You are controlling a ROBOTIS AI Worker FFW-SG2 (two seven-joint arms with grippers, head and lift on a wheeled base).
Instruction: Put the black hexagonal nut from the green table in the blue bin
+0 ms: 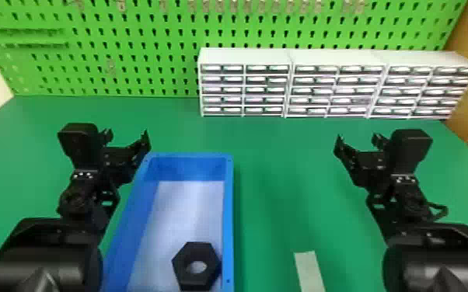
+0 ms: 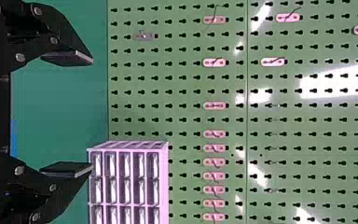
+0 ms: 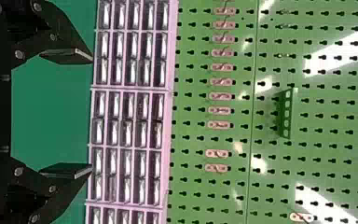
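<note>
The placing looks done; the black hexagonal nut (image 1: 196, 251) lies inside the blue bin (image 1: 228, 217), flat by the look of it, with its hole facing up; it sits towards the near end, close beside the bin's right wall, though whether it touches that wall I cannot tell. The bin stands on the green worktop (image 1: 276, 155), left of the middle, its long sides running from the near side towards the back edge.

The left gripper (image 1: 127, 135) hangs by the bin's far left corner, its two fingers spread wide with nothing between them; the right gripper (image 1: 358, 138) hangs over the right part of the worktop, well apart from the bin, its jaws wide and empty too; neither is near the nut.

A pale strip (image 1: 309, 272) lies on the worktop to the right of the bin, towards the near edge; the drawer cabinets (image 1: 245, 89) line the back edge, running to the far right corner, in front of the pegboard (image 1: 128, 50).

As I judge it, nothing of the task is left for either arm; the sensible course is to keep both clear of the bin and leave the nut where it lies.
</note>
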